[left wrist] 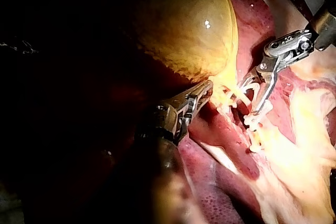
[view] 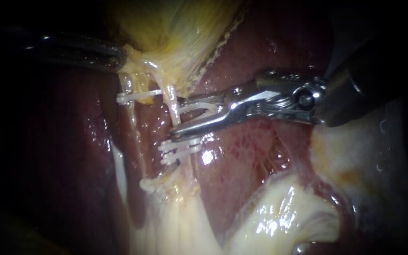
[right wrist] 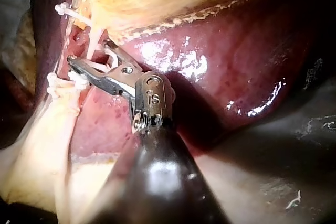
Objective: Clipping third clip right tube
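- The left instrument (view: pixel 113 58) comes in along the upper left, mostly in shadow. Its pincer is pressed together on the lower edge of the yellow gallbladder (view: pixel 175 33), pinching that tissue.
- Just below that grip, a single white clip (view: pixel 138 97) lies across the thin left tube (view: pixel 127 85).
- Further right, the right tube (view: pixel 171 105) runs down from the gallbladder.
- A pair of closed clips (view: pixel 180 144) sits on the right tube, side by side, just under the lower half of the right instrument's pincer.
- The right instrument (view: pixel 178 117) enters from the right. Its pincer is spread and straddles the right tube just above the pair.
- An open clip (view: pixel 203 107) is seated between the two halves and touches both. Its legs reach to the tube and are not closed on it.
- The dark red liver (view: pixel 260 156) lies behind and to the right, with pale fatty tissue (view: pixel 284 222) below it.
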Available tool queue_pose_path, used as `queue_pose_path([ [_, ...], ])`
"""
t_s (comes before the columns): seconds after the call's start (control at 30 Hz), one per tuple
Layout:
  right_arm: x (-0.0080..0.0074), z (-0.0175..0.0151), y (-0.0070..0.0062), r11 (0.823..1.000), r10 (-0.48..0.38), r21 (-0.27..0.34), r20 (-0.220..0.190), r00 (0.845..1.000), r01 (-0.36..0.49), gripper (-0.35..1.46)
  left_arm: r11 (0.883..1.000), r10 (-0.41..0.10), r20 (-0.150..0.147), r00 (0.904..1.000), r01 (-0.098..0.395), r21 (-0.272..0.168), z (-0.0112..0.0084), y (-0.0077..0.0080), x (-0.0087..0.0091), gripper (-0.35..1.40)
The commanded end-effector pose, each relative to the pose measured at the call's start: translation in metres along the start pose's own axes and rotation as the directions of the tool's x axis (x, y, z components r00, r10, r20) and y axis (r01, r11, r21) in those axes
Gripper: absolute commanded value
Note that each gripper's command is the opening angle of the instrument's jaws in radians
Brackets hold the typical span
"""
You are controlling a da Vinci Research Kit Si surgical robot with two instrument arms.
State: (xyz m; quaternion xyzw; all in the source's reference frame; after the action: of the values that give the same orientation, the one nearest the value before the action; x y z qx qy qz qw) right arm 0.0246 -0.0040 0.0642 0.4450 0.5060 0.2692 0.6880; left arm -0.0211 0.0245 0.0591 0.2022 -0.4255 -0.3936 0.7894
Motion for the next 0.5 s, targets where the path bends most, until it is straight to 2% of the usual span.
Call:
queue_pose_path([
  [0.03, 0.0001, 0.0003, -0.0001, 1.000, 0.007, 0.018, -0.015, 1.000, -0.007, 0.50, 1.000, 0.000, 0.000, 1.0000, 0.000, -0.001, 0.0000, 0.0000, 0.0000, -0.35],
  [0.1, 0.0005, 0.0008, -0.0003, 0.997, 0.039, 0.066, -0.049, 0.998, -0.036, 0.49, 1.000, 0.000, 0.000, 1.0000, 0.000, -0.001, 0.0000, 0.0000, 0.0000, -0.35],
  [0.23, 0.0012, 0.0015, -0.0011, 0.987, 0.086, 0.146, -0.094, 0.992, -0.072, 0.49, 1.000, 0.000, 0.000, 1.0000, 0.000, 0.000, 0.0000, 0.0000, 0.0000, -0.35],
  [0.5, 0.0030, 0.0008, -0.0034, 0.961, 0.133, 0.258, -0.121, 0.984, -0.099, 0.47, 1.000, 0.000, 0.000, 1.0000, 0.000, 0.000, 0.0000, 0.0000, 0.0000, -0.35],
])
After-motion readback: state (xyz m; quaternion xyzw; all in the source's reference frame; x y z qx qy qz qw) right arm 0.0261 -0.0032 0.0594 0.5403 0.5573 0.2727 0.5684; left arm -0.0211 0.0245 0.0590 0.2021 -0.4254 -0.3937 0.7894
